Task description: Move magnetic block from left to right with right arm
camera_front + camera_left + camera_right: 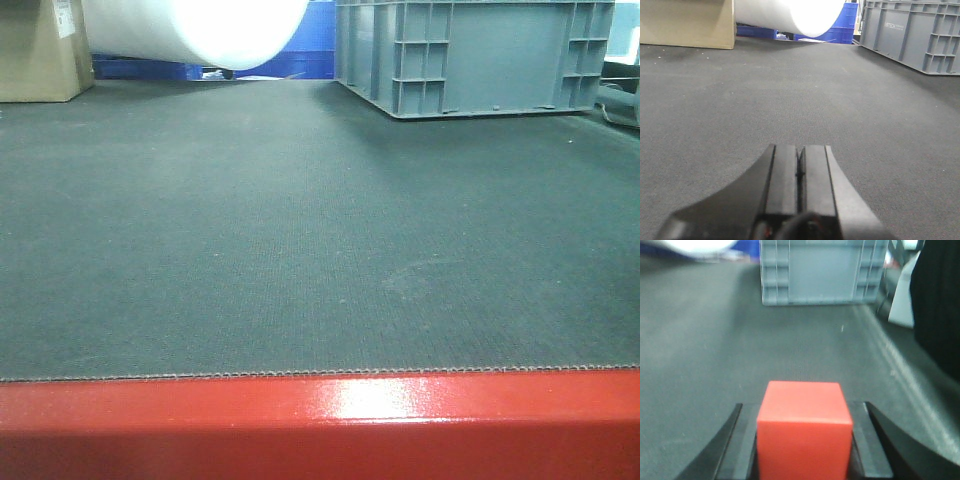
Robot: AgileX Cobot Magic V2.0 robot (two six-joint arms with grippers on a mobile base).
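Right pincer (pixel 804 412) is clamped on the magnetic block (pixel 804 440), with the grey crate (pixel 822 272) at 12 o'clock across the dark mat (pixel 705 365), so I judge the grasp done and the setting down on the right yet to do; left pincer (pixel 800 160) is pressed together, and the raised lettering (pixel 895 25) on the crate is unreadable.

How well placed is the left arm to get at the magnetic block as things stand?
Probably not well. The magnetic block is clamped in the right end effector, fingers covering two sides. The left end effector is shut, with bare mat before it and no block in its view.
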